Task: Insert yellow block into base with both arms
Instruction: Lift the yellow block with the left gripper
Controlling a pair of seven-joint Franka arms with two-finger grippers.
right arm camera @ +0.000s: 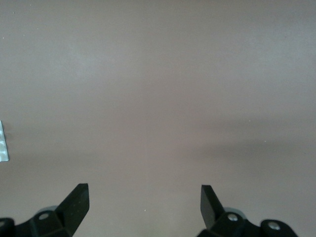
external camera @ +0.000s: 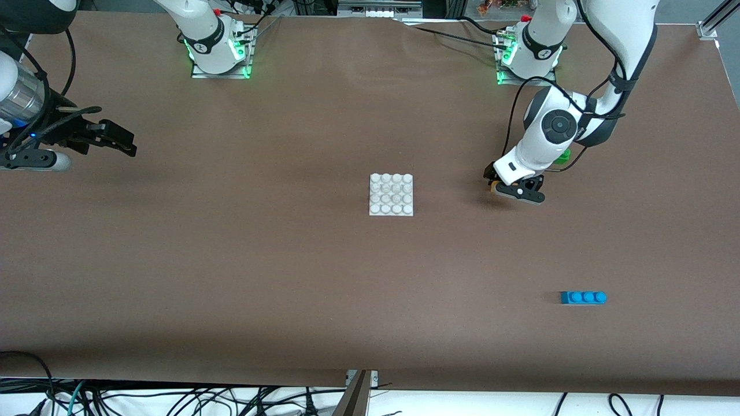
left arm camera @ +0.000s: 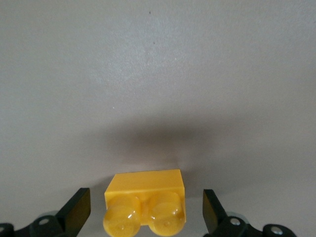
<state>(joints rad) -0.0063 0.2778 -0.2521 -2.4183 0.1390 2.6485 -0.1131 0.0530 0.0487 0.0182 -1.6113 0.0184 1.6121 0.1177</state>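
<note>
Fingers [left arm camera: 79, 210] of the left gripper [left arm camera: 145, 212] spread wide around the yellow block [left arm camera: 145, 207], untouching, so uneven closing could skew it; the right gripper [right arm camera: 144, 207], also wide, waits.

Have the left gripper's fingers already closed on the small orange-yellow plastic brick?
No, the left gripper is open, with gaps either side of the orange-yellow brick.

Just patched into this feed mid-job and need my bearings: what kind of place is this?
Probably a robotics lab bench: two white arms bolted to a brown covered table, loose black cables along its edge, and toy bricks like the flat white studded base.
</note>
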